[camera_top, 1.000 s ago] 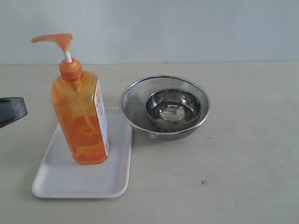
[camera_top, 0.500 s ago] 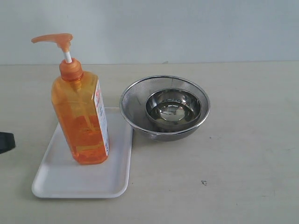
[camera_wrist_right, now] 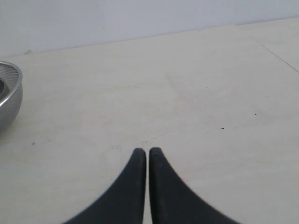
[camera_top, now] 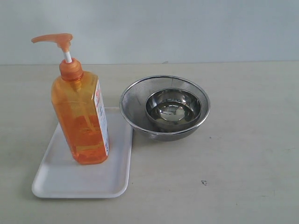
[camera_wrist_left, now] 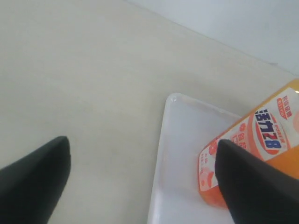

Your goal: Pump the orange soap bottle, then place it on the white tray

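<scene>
The orange soap bottle (camera_top: 81,116) stands upright on the white tray (camera_top: 70,179), its pump head (camera_top: 53,39) raised and pointing left. Neither gripper shows in the exterior view. In the left wrist view my left gripper (camera_wrist_left: 142,147) is open, its fingers wide apart, with the tray's edge (camera_wrist_left: 161,154) between them and nothing held. The bottle's labelled lower part (camera_wrist_left: 254,140) shows just beyond one fingertip (camera_wrist_left: 229,156), apart from it as far as I can see. In the right wrist view my right gripper (camera_wrist_right: 147,151) is shut on nothing, above bare table.
A round steel strainer bowl (camera_top: 135,93) with a smaller steel bowl (camera_top: 173,108) inside stands right of the tray, close to its far corner. Its rim (camera_wrist_right: 9,93) shows at the edge of the right wrist view. A small dark speck (camera_top: 203,182) lies on the table.
The dark left gripper, seen at the left edge of the exterior view one second ago, has drawn back leftward and is now out of that view. Bottle and tray have not moved.
</scene>
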`<act>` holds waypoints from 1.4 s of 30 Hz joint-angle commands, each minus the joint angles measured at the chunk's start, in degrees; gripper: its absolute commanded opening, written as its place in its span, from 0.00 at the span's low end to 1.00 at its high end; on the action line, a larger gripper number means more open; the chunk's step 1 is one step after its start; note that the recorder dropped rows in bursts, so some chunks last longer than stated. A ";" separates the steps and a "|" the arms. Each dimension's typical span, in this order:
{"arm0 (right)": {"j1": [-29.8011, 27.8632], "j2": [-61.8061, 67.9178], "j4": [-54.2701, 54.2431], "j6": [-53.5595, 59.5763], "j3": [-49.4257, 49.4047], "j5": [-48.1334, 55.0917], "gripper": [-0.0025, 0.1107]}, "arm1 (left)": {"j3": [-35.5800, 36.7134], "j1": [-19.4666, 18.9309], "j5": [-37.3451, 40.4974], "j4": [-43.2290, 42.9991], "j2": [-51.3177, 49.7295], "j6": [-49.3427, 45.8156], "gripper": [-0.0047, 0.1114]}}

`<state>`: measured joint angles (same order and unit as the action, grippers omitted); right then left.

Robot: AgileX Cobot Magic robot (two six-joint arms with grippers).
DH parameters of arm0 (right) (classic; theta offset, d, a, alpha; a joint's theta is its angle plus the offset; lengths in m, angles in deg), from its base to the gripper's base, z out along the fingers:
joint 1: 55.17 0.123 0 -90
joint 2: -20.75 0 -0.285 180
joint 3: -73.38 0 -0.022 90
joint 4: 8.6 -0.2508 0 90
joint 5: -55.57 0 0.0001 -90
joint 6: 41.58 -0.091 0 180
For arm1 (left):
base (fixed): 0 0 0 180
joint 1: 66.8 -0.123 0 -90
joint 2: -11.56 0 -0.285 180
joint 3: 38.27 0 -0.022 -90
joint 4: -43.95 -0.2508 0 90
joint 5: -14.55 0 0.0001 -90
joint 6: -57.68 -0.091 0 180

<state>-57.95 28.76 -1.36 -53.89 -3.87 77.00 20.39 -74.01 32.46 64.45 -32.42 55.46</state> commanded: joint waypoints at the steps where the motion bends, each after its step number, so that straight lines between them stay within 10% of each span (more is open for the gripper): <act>1: -0.06 -0.23 0.18 0.15 0.03 -0.36 0.02 | 1.10 5.84 -5.14 -18.53 0.44 17.98 0.71; 15: -0.06 -0.23 0.18 0.15 0.03 -0.36 0.02 | 13.33 11.30 -24.35 -26.57 0.44 24.75 0.71; 34: -0.06 -0.23 0.18 0.15 0.03 -0.26 0.02 | 16.12 11.30 -25.06 -26.57 0.44 25.97 0.71; 42: -0.06 -0.23 0.18 0.15 0.03 -0.26 0.02 | 16.12 11.30 -25.05 -46.76 0.44 25.97 0.71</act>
<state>-57.95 28.76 -1.36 -53.89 -3.87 77.00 36.24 -63.05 7.93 22.05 -32.42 80.96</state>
